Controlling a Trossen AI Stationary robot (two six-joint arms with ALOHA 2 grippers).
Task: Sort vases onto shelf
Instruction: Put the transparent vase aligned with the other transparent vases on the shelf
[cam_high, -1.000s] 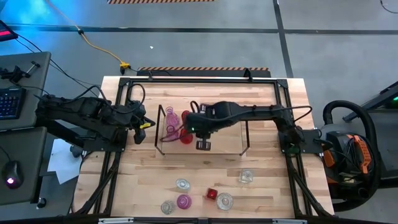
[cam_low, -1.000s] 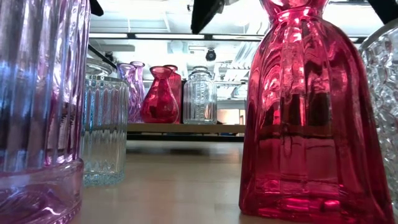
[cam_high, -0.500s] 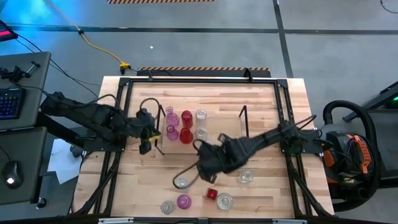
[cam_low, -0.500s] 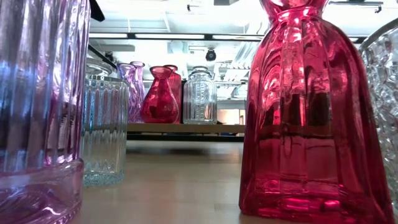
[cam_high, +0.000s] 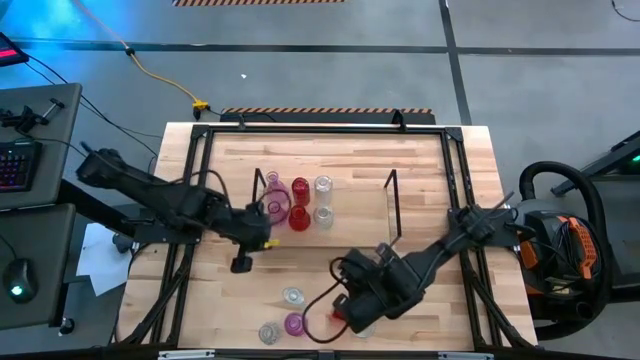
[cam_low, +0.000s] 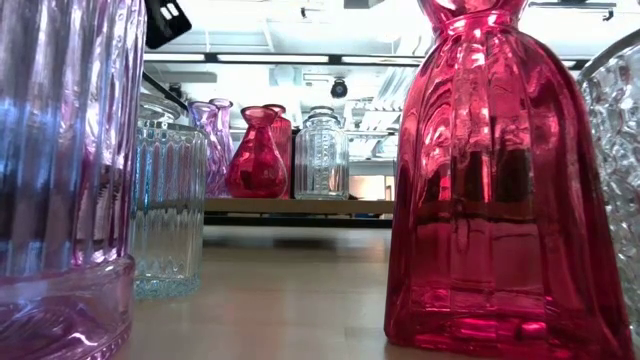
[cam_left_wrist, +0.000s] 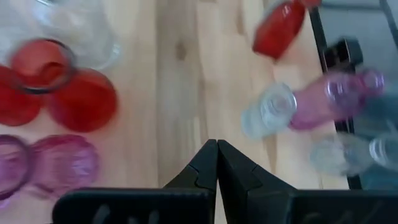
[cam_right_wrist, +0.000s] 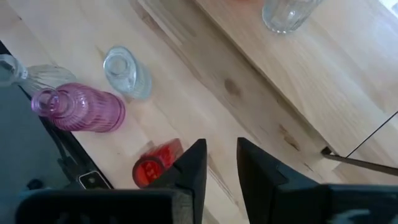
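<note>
High view: right gripper (cam_high: 345, 312) hangs over the loose vases near the table's front edge; left gripper (cam_high: 243, 262) hangs off the shelf's (cam_high: 355, 215) left front corner.
Right jaws: part open, holding nothing (wrist view shows bare tabletop between the fingers).
Left jaws: shut tight, fingers pressed together, nothing between them.
Red vase (cam_right_wrist: 152, 163): just ahead of the right jaws and a little to one side, not yet between them.
Pink vase (cam_right_wrist: 81, 107): beyond the red one from the right jaws, on the table with a clear vase (cam_right_wrist: 126, 71) beside it.
Shelved vases: a cluster of pink, red and clear ones (cam_high: 297, 203) on the shelf's left half, well apart from the right jaws.
Risk one: descending as aligned, one finger could land on the red vase's rim and tip it, since the gap sits off its centre.
Risk two: the loose vases stand close together, so a sideways correction could knock a neighbour (glass rolls).
Risk three: the front edge is near; a nudged vase may go off the table.
</note>
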